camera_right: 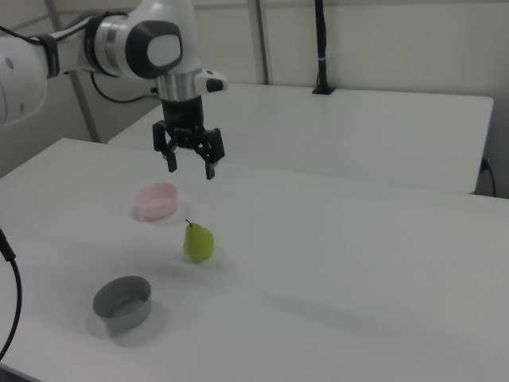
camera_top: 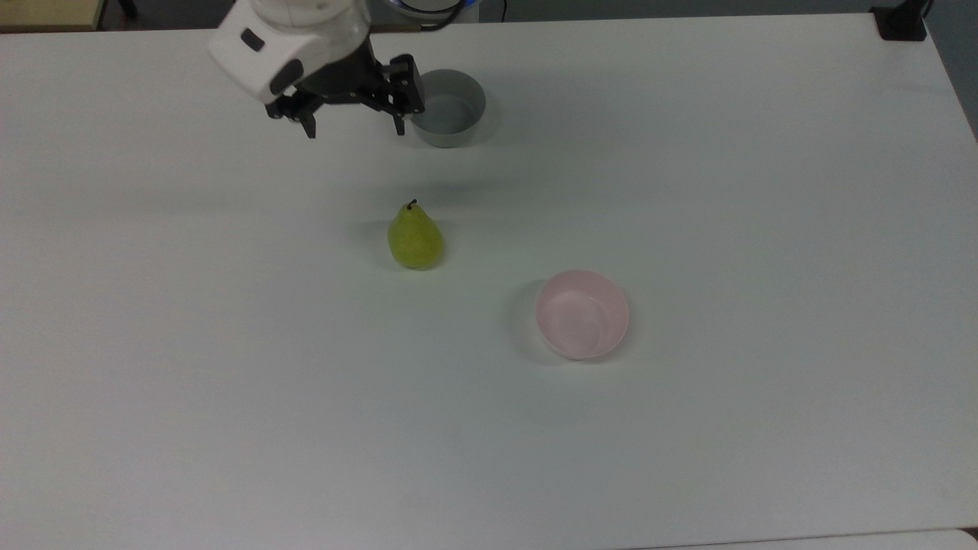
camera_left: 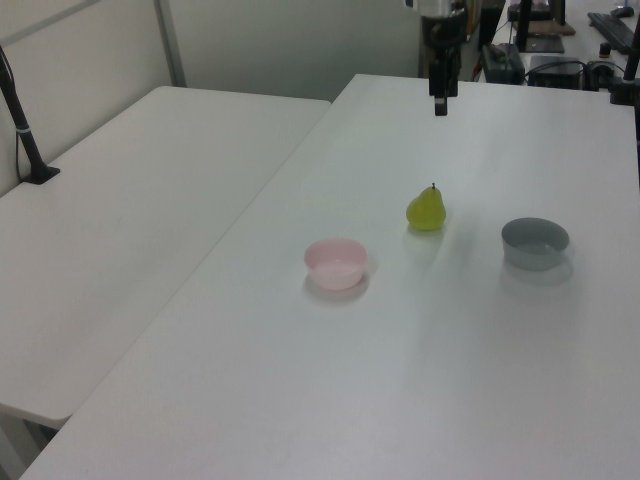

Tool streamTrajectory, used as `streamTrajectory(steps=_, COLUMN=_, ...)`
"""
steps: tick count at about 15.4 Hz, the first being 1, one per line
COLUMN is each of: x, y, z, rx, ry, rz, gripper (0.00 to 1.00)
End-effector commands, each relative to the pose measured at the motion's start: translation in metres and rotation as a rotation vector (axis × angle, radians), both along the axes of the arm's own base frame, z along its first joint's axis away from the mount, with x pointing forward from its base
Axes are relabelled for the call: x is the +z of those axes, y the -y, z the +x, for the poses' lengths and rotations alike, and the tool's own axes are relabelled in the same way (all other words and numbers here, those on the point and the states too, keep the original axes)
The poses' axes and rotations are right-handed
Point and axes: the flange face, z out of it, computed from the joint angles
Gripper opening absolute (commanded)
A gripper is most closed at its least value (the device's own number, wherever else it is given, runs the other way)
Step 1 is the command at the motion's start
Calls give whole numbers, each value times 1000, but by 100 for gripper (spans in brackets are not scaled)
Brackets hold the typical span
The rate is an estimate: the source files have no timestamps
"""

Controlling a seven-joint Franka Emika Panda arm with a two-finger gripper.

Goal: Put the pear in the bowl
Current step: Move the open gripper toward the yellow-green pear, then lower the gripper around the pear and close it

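Gripper hangs spread wide, empty, above the table. Small yellow-green speckled pear stands upright, ungrasped. Pale pink shallow plastic bowl sits apart, likely awaiting it.

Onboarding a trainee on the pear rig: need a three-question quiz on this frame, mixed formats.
1. True or false: the small yellow-green pear already lies in the pale pink shallow plastic bowl.
2. The black two-finger gripper is: A) open, holding nothing; B) shut on the pear; C) shut on a bowl.
3. In the top view, which bowl does the arm partly overlap?

Key
1. False: it stands on the white table, apart from both bowls.
2. A.
3. The grey straight-sided bowl.
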Motion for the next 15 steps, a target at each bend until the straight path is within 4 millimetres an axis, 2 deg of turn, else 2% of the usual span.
streamTrajectory(steps=1, x=-40, y=1, z=9, rx=37, ry=-20, rz=-40, gripper=100)
streamTrajectory(steps=4, x=-72, y=-7, z=11, rx=70, ry=-41, rz=-80, gripper=100)
streamTrajectory(steps=7, x=-115, y=-22, z=15, rx=110, ry=-65, rz=-117, gripper=100)
streamTrajectory(steps=9, x=-130, y=-29, z=19, rx=118, ry=-71, rz=-125, gripper=100)
streamTrajectory(steps=12, x=-168, y=-48, z=26, rx=157, ry=-96, rz=-151, gripper=100)
streamTrajectory(steps=15, x=-184, y=-51, z=27, rx=165, ry=-114, rz=-163, gripper=100)
